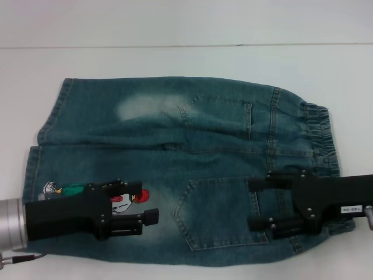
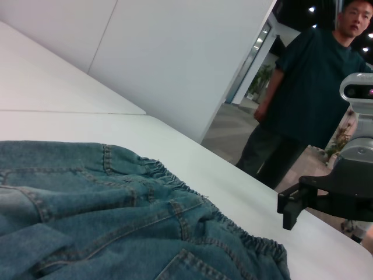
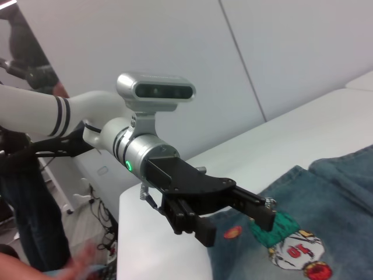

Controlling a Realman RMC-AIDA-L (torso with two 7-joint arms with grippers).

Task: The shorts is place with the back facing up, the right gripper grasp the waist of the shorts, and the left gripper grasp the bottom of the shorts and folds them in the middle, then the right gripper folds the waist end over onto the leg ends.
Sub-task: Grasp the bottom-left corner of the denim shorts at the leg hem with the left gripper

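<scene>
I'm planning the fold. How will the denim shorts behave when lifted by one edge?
The denim shorts will probably drape rather than stay stiff: they lie flat with soft creases. The gathered waistband looks elastic, so it may bunch in the right end effector. The denim looks thick, so likely not slippery.

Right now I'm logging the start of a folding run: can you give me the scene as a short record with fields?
Garment: denim shorts, spread flat, back pockets up
Waistband: elastic waist toward the robot's right
Leg ends: toward the robot's left, cartoon patch on near leg
Left hand: open, over the near leg
Right hand: open, over the near back pocket
Surface: white table
</scene>
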